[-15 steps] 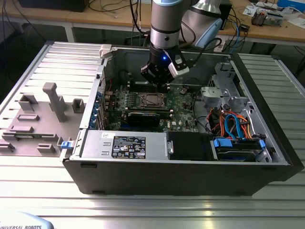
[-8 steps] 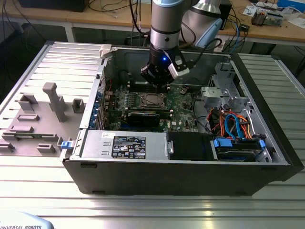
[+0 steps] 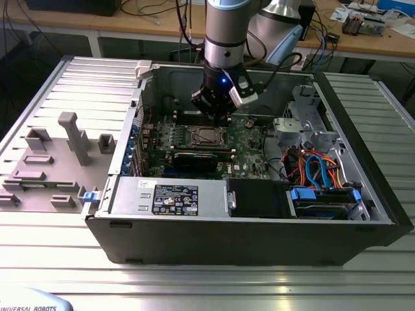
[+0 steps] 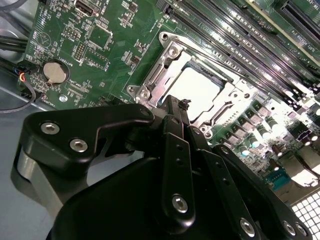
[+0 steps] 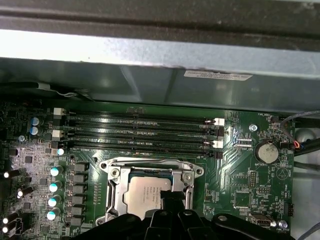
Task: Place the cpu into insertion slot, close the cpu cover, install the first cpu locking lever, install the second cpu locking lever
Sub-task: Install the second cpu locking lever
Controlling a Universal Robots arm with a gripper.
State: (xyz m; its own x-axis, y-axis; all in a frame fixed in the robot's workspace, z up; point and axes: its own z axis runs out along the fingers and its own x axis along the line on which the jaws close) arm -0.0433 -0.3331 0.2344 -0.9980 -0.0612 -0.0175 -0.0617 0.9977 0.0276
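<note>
The cpu (image 5: 146, 192) lies flat in the insertion slot (image 5: 199, 171) on the green board, its silvery top (image 4: 197, 90) showing. The cpu cover (image 5: 113, 186) rests down around it as a silver frame (image 4: 155, 75). My gripper (image 4: 176, 106) hangs just above the socket's edge with its black fingers drawn together and nothing between them. In the first wrist view the gripper's tip (image 5: 170, 199) overlaps one side of the chip. In the exterior view the gripper (image 3: 222, 118) stands over the socket (image 3: 209, 136) inside the open computer case. I cannot tell how the locking levers stand.
Memory slots (image 5: 140, 132) run beside the socket, and a coin battery (image 5: 266, 152) sits on the board. A black card (image 3: 194, 161), a power supply (image 3: 168, 196) and bundled cables (image 3: 311, 168) crowd the case. Grey fixtures (image 3: 71, 139) stand on the table at the exterior view's left.
</note>
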